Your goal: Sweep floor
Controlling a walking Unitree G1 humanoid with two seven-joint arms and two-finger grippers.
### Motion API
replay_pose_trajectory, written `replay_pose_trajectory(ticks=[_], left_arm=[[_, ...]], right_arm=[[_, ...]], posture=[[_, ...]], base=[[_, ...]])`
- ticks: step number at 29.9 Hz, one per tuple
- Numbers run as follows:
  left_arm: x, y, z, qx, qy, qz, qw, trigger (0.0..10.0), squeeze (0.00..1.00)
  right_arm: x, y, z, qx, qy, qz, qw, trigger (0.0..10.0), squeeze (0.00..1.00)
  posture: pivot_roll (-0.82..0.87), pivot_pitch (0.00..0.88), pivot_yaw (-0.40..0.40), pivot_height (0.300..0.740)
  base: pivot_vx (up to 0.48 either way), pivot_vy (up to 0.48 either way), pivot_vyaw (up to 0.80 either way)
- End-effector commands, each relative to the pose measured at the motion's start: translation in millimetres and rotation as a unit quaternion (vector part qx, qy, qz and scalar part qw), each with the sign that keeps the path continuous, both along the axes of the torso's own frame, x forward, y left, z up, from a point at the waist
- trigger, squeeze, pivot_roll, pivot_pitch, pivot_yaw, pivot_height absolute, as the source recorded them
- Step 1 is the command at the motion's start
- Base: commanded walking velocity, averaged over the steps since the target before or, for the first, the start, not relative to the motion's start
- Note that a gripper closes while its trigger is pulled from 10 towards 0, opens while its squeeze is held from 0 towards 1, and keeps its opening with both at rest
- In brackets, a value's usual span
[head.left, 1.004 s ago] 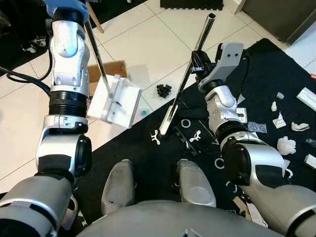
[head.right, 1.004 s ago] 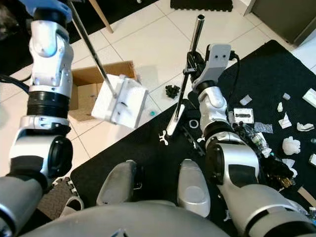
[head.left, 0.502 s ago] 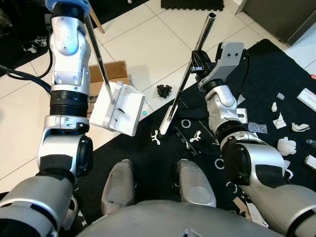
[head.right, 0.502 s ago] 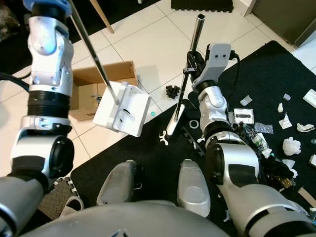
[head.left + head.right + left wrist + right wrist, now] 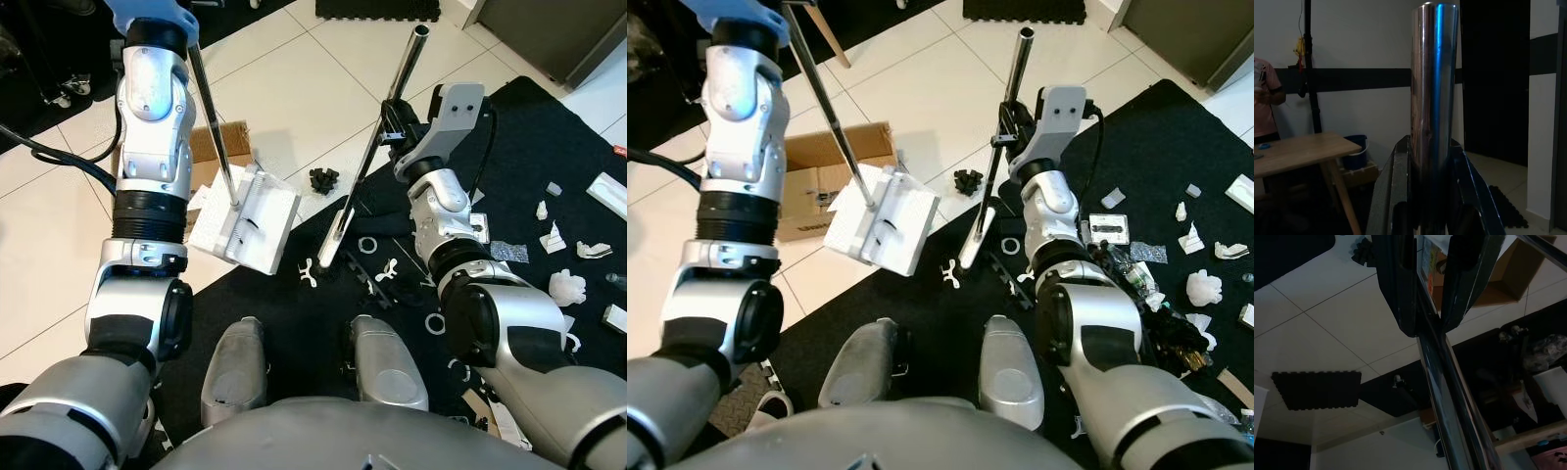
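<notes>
Two grippers, each clamped on a metal pole. The left gripper [image 5: 1425, 196] squeezes the dustpan pole [image 5: 1434, 98] between its black fingers [image 5: 1393, 191]; in the head views that pole [image 5: 211, 117] slants down from the raised left arm to the white dustpan [image 5: 250, 217], which hangs tilted over the tiles just beside the rug edge. At about 10 o'clock from the dustpan, touching or just behind it, lies an open cardboard box [image 5: 818, 171].

The right gripper [image 5: 392, 122] is pinched on the broom pole [image 5: 387, 108] partway down; the wrist view shows both fingers [image 5: 1396, 289] pressed to the shaft. The pole leans up toward 1 o'clock, and its pale lower end [image 5: 333, 240] comes down at the edge of the black rug [image 5: 529, 147], near 4 o'clock from the dustpan.

Between dustpan and broom, a small black clump [image 5: 324, 179] sits on the white tiles [image 5: 294, 78]. Around the broom's foot, white rings and bits [image 5: 370, 245] scatter over the rug, with a white curl [image 5: 310, 271] at about 7 o'clock from the foot. Farther out, toward 3 o'clock, more white scraps [image 5: 568, 287] litter the rug.

Behind the left gripper, a wooden table [image 5: 1298, 152] stands with a blue bucket [image 5: 1354, 149] beside it, and a person [image 5: 1265, 98] in a pink shirt stands at the frame's edge.
</notes>
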State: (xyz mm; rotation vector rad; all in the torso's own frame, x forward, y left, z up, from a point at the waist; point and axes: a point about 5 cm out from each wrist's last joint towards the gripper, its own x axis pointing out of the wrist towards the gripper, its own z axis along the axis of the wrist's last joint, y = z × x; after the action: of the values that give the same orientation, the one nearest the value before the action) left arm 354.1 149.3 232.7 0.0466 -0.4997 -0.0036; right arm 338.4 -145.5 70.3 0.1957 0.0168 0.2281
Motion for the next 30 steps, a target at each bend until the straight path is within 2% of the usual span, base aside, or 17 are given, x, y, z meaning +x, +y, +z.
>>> replay_pose_trajectory(ticks=[1,19,30], left_arm=[[-4.1,-4.1,8.9,0.002,-0.022,-0.007,1.0,10.0,0.0],[-9.8,-9.4,6.9,-0.001,-0.016,-0.015,1.0,10.0,0.0],[-8.1,-9.1,0.9,0.001,-0.005,-0.006,1.0,10.0,0.0]], right_arm=[[1.3,2.4,3.4,-0.001,-0.011,0.002,1.0,10.0,0.0],[-0.7,2.8,0.2,-0.002,-0.006,0.003,1.0,10.0,0.0],[-0.1,3.7,1.2,-0.002,-0.008,0.005,1.0,10.0,0.0]], posture=[[0.02,0.0,0.044,0.74],[0.03,0.0,0.044,0.74],[0.03,0.0,0.041,0.74]], base=[[0.0,0.0,0.0],[0.0,0.0,0.0],[0.0,0.0,0.0]])
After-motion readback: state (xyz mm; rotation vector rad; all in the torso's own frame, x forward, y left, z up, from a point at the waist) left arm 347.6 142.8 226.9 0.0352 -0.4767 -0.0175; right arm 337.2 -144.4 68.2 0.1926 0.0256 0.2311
